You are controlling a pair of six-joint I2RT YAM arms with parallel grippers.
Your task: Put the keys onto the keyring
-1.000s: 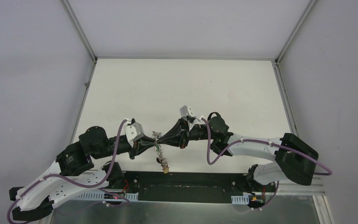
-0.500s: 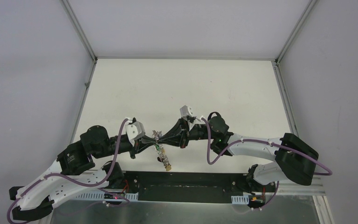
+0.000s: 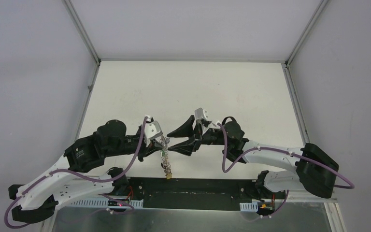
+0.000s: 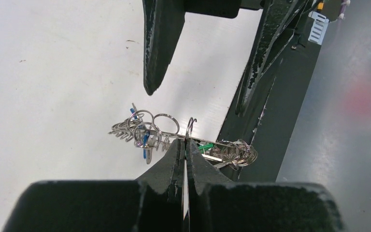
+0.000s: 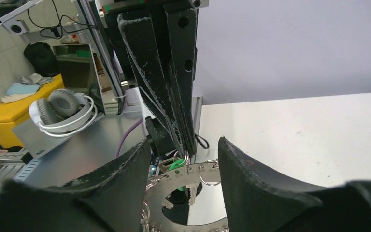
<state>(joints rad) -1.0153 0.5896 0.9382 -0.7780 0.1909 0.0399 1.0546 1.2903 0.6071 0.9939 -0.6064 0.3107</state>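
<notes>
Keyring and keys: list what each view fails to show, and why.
Top view: keyring too small; tag colours unreadable.
Left wrist: left fingers cover where they pinch the keyring; the tangle hides whether the green key is threaded.
Right wrist: right fingers and the bottom edge cut off the keyring's outer edges; blue key not visible.

My white table (image 3: 188, 87), framed by silvery rails (image 3: 89, 96) on the left, right and far sides, meets a black mounting strip (image 3: 203, 186) at its near edge. The keyring (image 3: 164, 154) hangs over the near middle; I cannot tell whether its lower end touches the table.
</notes>
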